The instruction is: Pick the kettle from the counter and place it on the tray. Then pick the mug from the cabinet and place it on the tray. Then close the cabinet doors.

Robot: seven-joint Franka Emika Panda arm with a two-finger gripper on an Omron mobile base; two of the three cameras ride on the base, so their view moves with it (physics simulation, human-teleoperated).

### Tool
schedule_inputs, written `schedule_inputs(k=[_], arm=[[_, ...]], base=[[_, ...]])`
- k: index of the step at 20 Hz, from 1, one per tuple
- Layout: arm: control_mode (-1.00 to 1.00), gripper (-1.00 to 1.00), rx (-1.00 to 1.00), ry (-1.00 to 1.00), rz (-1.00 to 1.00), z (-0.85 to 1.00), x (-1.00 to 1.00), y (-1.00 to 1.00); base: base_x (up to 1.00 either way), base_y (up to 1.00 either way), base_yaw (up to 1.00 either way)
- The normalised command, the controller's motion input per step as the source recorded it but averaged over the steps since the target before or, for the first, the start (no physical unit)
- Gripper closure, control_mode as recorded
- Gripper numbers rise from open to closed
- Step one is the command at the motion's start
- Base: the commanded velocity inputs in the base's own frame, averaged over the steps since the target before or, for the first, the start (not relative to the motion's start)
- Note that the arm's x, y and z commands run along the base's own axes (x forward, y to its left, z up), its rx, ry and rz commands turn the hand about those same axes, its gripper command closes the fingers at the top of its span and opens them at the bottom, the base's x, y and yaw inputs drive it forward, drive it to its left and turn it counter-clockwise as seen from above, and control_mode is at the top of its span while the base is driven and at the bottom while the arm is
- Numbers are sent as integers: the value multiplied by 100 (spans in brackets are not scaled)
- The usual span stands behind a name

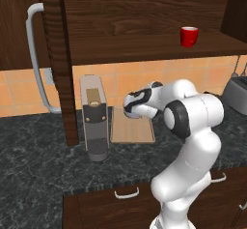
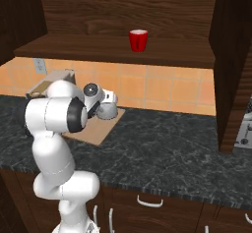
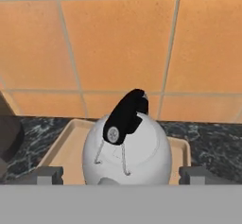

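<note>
The silver-grey kettle (image 3: 126, 150) with its black arched handle stands upright on the light-wood tray (image 3: 66, 142), close to the orange tiled wall. My gripper (image 3: 121, 175) is open, one fingertip on each side of the kettle's body and clear of it. From the right base view the kettle (image 2: 108, 110) sits at the far end of the tray (image 2: 98, 132), just beyond my hand. The tray (image 1: 132, 129) lies on the dark counter (image 1: 38, 165). The red mug (image 1: 189, 36) stands on the shelf of the open cabinet (image 1: 144, 25).
A tall grey-beige coffee machine (image 1: 94, 119) stands just left of the tray. One open cabinet door (image 1: 58, 54) with a grey bar handle (image 1: 34, 54) juts out on the left, another (image 2: 231, 70) on the right. A toaster (image 1: 236, 95) sits far right.
</note>
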Motion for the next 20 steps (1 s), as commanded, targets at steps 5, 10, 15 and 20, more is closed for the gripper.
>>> schedule_inputs(k=[5, 10, 15, 20], arm=[[-100, -100, 0, -4, -2, 26, -60, -16], [-100, -100, 0, 0, -9, 45, -59, -28], [-100, -100, -1, 0, -2, 80, -42, -31], [-100, -100, 0, 3, 0, 89, -31, -35]], base=[[0, 0, 0], [0, 0, 0], [0, 0, 0], [0, 0, 0]])
